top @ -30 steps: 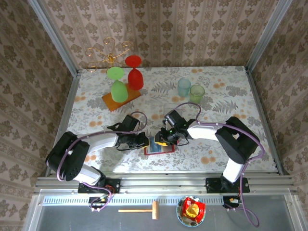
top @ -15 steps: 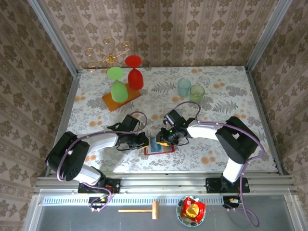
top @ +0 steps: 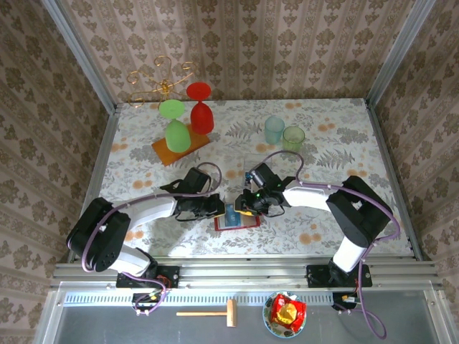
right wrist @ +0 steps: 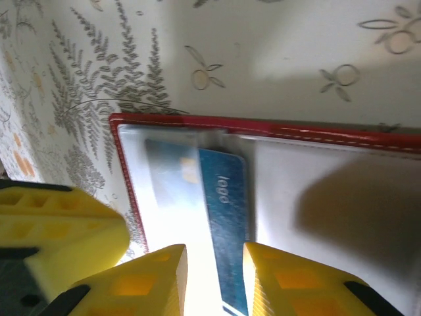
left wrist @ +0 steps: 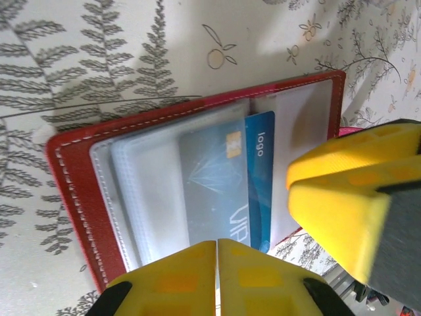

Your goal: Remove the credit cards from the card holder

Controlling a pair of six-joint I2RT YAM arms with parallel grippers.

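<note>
Left wrist resolves lettering on the blue card, illegible from above.

Item 1: the word "logo", in small pale lower-case letters, stands on the uncovered strip of the blue card, which sits in a clear pocket of the red card holder. In the right wrist view the same word reads on the blue card inside the card holder.

Item 2: larger pale letters lie lower on the card face, behind the pocket film. They begin "VI", and the rest is blurred and cannot be read.
</note>
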